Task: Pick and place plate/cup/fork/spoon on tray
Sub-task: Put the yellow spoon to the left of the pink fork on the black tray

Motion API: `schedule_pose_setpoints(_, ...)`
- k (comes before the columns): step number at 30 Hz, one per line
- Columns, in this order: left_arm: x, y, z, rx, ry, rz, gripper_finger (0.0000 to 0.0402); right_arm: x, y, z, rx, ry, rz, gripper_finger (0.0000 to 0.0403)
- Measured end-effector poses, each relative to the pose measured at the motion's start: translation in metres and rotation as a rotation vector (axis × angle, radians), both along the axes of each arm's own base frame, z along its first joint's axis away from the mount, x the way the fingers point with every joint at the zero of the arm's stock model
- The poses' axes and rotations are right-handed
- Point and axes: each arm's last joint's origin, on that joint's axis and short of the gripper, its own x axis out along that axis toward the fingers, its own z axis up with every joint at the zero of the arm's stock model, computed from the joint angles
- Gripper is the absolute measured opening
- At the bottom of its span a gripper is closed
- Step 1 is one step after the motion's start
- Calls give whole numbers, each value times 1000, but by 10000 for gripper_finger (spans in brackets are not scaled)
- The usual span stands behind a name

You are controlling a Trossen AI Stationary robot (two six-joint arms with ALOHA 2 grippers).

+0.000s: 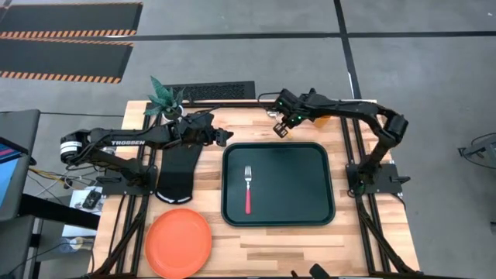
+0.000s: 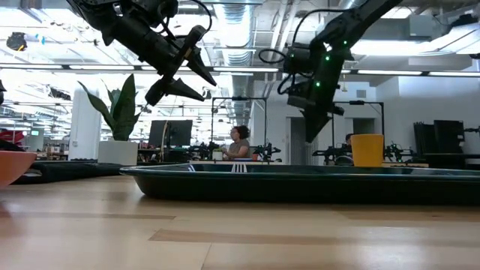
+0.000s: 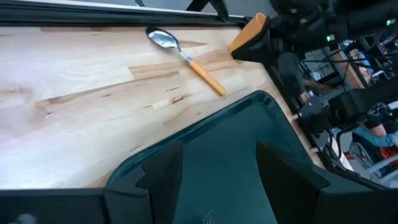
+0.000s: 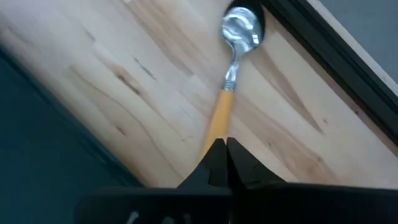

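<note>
The orange-handled spoon (image 4: pixel 230 81) lies flat on the bare wood beyond the tray's far edge; it also shows in the left wrist view (image 3: pixel 186 57). My right gripper (image 4: pixel 225 149) is shut and hangs above the spoon's handle end, clear of the table in the low view (image 2: pixel 310 135). My left gripper (image 3: pixel 221 174) is open and empty above the far left corner of the tray (image 1: pixel 310 209). The red-handled fork (image 1: pixel 248 190) lies on the tray. The plate (image 1: pixel 179 242) rests on the table at the near left. The cup (image 2: pixel 367 150) stands upright behind the tray.
A black oven mitt (image 1: pixel 177 174) lies left of the tray. A potted plant (image 1: pixel 167 97) stands at the table's far left edge. Bare wood shows in front of the tray and to its right. People sit in the room behind the table.
</note>
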Motion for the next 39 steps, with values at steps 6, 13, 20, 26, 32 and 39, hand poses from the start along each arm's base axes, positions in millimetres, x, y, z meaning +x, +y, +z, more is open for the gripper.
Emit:
schedule_pose_setpoints(6,0,0,0,-10,-4,6,189,4,-5,-17,4,52,13,49)
schedule_pose_setpoints(13,0,0,0,-15,-2,8,189,11,-24,-68,75,127,-31,179)
schedule_pose_setpoints(20,0,0,0,-15,-2,8,189,16,-27,-95,125,176,-47,168)
schedule_pose_setpoints(26,0,0,0,-11,0,13,189,18,-19,-89,114,177,-35,23)
schedule_pose_setpoints(32,0,0,0,-3,2,28,189,13,-16,-66,100,121,-54,8)
schedule_pose_setpoints(39,1,1,2,22,-16,15,189,7,-7,-17,178,-102,-18,1)
